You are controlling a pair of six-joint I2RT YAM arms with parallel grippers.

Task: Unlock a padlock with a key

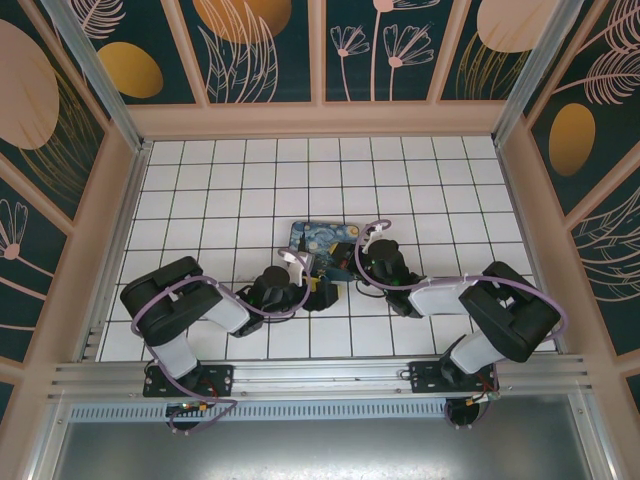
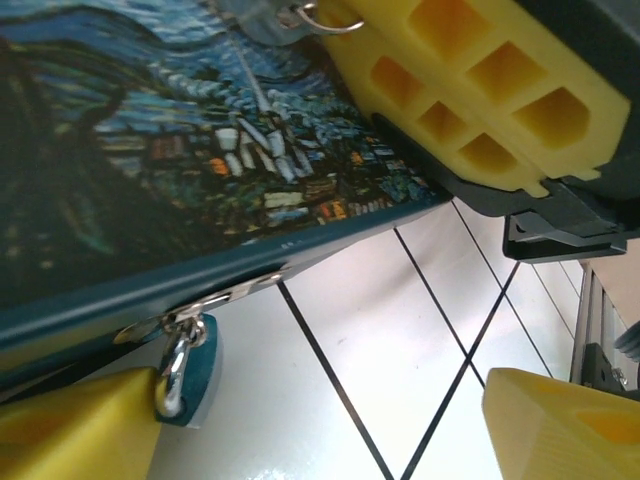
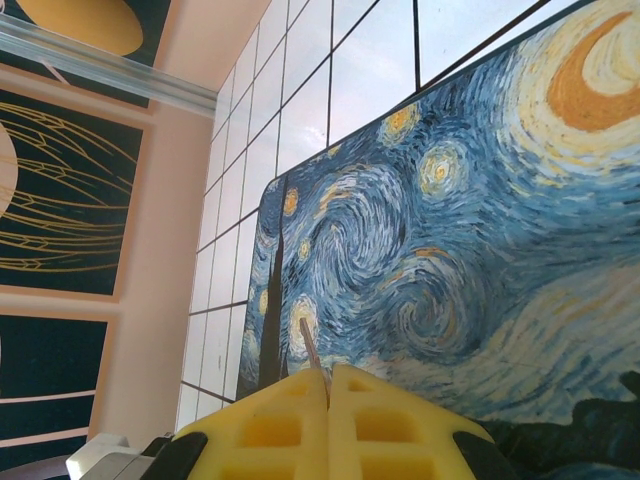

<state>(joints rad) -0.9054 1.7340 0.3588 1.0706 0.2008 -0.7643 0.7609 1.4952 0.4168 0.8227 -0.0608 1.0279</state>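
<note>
Ideally the left hand (image 2: 320,425), fingers wide apart at the bottom of the frame, should close squarely on the padlock (image 2: 177,372) hanging at lower left from the hasp (image 2: 235,293) of the painted box (image 2: 150,150). That would steady it for the key (image 3: 309,348) pinched in the right hand (image 3: 328,378).

A white-tiled surface (image 1: 220,190) with dark grout lines carries a blue, swirl-painted box (image 1: 318,238). It lies flat just ahead of the left tool (image 1: 322,288) and directly beneath the right tool (image 1: 362,252). Tiles run on past both tools to the patterned walls (image 1: 320,60).
</note>
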